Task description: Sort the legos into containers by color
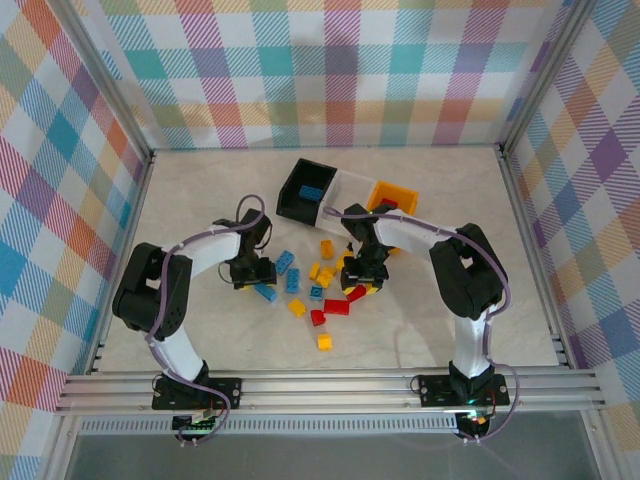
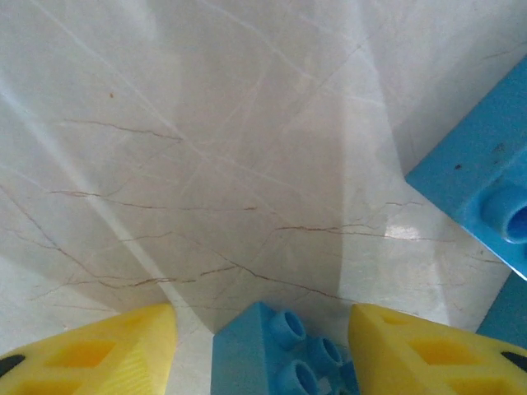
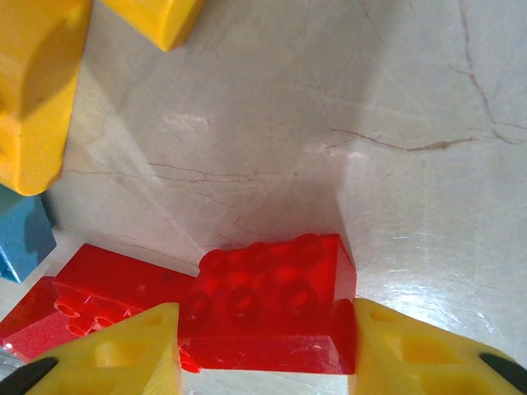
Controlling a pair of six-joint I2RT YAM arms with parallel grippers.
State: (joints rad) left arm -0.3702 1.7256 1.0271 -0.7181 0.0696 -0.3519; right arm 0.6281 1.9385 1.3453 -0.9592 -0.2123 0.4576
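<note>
Blue, yellow and red legos lie scattered mid-table in the top view. My left gripper (image 1: 256,277) is low over a blue lego (image 2: 255,354). It is open, and the brick sits between the yellow fingers (image 2: 123,354) with a gap on the left side. My right gripper (image 3: 265,317) is shut on a red lego (image 3: 272,288), which rests on the table with a finger against each end. The three joined containers stand behind: the black bin (image 1: 292,196) holds a blue brick, then the white bin (image 1: 352,188), then the yellow-orange bin (image 1: 400,190).
A second blue lego (image 2: 473,177) lies to the right of the left gripper. A flat red lego (image 3: 99,284), a yellow one (image 3: 33,90) and a blue one (image 3: 20,239) crowd the right gripper's left side. Plaid walls enclose the marble table (image 1: 200,190).
</note>
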